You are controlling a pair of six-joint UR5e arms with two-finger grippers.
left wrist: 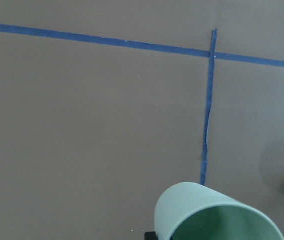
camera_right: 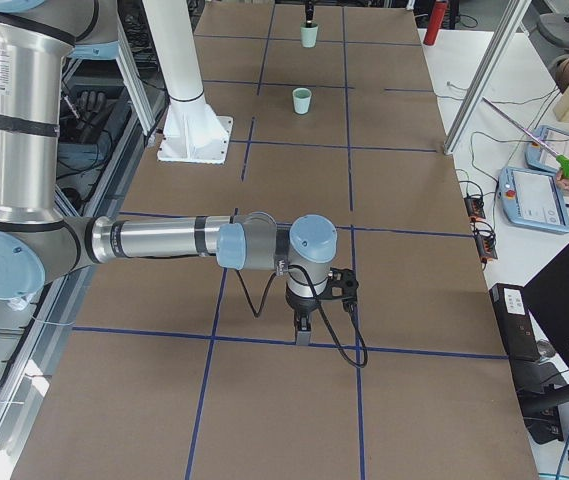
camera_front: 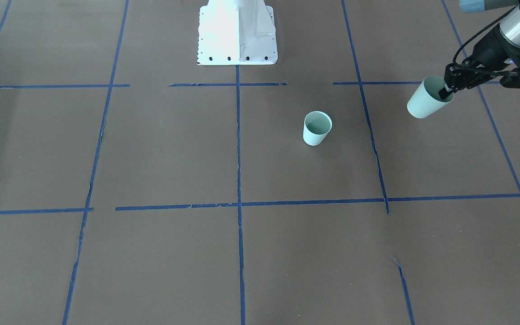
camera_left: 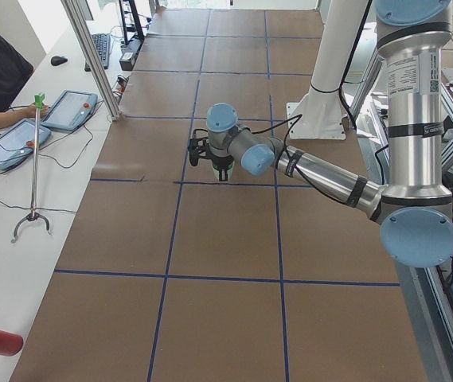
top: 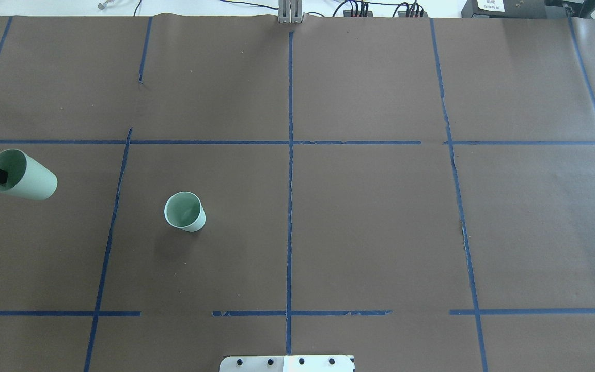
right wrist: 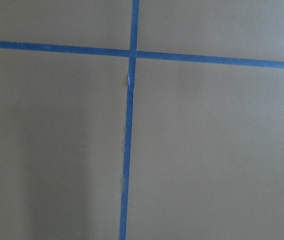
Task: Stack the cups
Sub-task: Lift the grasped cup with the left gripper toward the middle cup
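Two pale mint-green cups are in view. One cup stands upright on the brown table, also seen in the overhead view and the exterior right view. My left gripper is shut on the rim of the other cup, one finger inside it, and holds it tilted above the table, apart from the standing cup. The held cup also shows in the overhead view and the left wrist view. My right gripper points down near the table far from both cups; I cannot tell if it is open or shut.
The white robot base stands at the table's edge. Blue tape lines divide the brown table cover into squares. A side bench with tablets and an operator runs along the far side.
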